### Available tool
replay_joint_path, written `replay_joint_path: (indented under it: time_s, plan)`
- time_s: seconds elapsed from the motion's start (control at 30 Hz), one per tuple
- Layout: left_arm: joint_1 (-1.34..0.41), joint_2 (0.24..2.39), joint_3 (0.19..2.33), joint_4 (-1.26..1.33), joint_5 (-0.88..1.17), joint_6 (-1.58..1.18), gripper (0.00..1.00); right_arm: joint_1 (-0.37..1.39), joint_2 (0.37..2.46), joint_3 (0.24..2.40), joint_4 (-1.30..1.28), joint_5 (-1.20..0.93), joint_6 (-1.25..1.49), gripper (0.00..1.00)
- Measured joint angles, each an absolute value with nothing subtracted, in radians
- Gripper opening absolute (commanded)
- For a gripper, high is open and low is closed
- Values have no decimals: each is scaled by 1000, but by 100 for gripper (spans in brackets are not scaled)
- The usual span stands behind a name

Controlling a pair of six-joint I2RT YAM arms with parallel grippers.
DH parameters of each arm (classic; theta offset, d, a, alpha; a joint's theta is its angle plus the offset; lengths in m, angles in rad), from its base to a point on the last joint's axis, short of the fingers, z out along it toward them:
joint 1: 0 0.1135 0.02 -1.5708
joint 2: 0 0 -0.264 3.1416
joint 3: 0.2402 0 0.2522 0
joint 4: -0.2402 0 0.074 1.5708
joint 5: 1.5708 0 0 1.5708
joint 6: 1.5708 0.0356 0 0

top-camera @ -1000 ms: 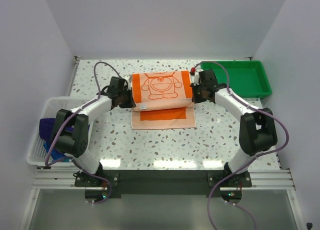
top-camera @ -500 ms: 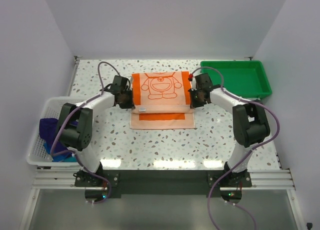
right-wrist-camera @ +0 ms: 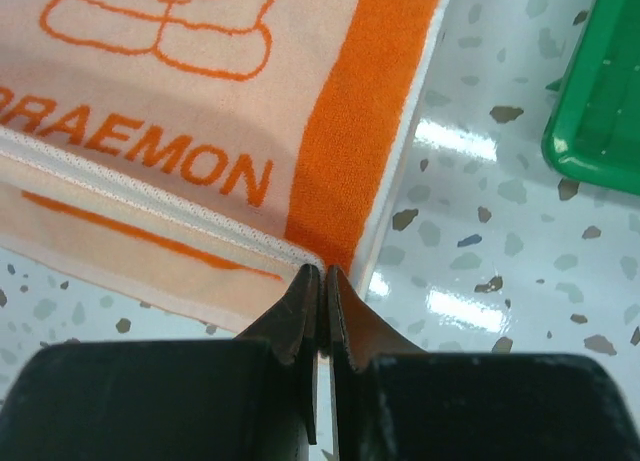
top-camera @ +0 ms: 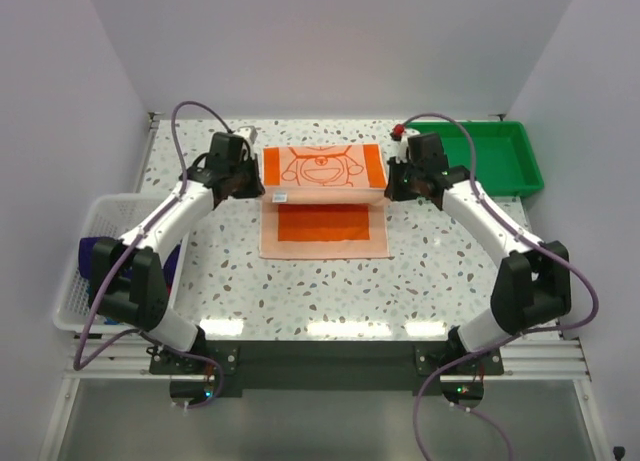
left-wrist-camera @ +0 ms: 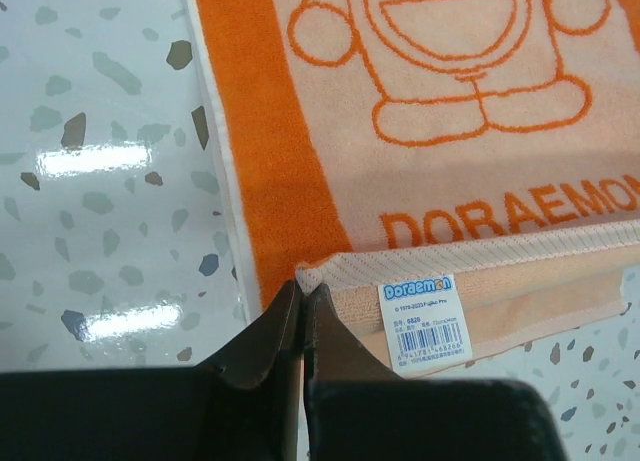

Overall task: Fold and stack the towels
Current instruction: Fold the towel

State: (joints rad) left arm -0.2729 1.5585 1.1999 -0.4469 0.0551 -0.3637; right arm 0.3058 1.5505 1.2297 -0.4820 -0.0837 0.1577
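**Evenly, both corners together: carrying the towel's edge through the fold**

Farthest to the left of the green tray, the white basket held a purple towel waiting its turn. Nearer the tray, the left gripper was pressed together on one corner of the orange-and-white towel, right beside its sewn label. The towel itself lay on the table just left of the tray. One part was flat and the cartoon-face part was lifted between the arms. The right gripper pinched the corner closest to the tray, its jaws closed on the orange border.

The step looked like a half-fold, with a good part of it left to do. To do it well, both grippers probably needed to travel at the same height and pace, so the held edge stayed taut and parallel to the flat part. The corners should have landed over the corners below before either grip let go. Too much pull risked dragging the flat layer toward the tray or skewing it, and slack would likely have left a wrinkle in the crease.
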Motion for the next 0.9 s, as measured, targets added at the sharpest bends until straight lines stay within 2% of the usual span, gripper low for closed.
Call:
replay_joint_path:
  time_s: [0.27,0.63,0.9]
  plan:
    - [-304,1542,1045,-430,68,-376,0,306,1538,1063,-471,-127,210,0]
    - [-311,1617,950,-372,73,-410,0,306,1689,1053,-449,-153,229,0]
    - [-317,1627,934,-361,67,-411,0,306,1708,1049,-448,-157,234,0]
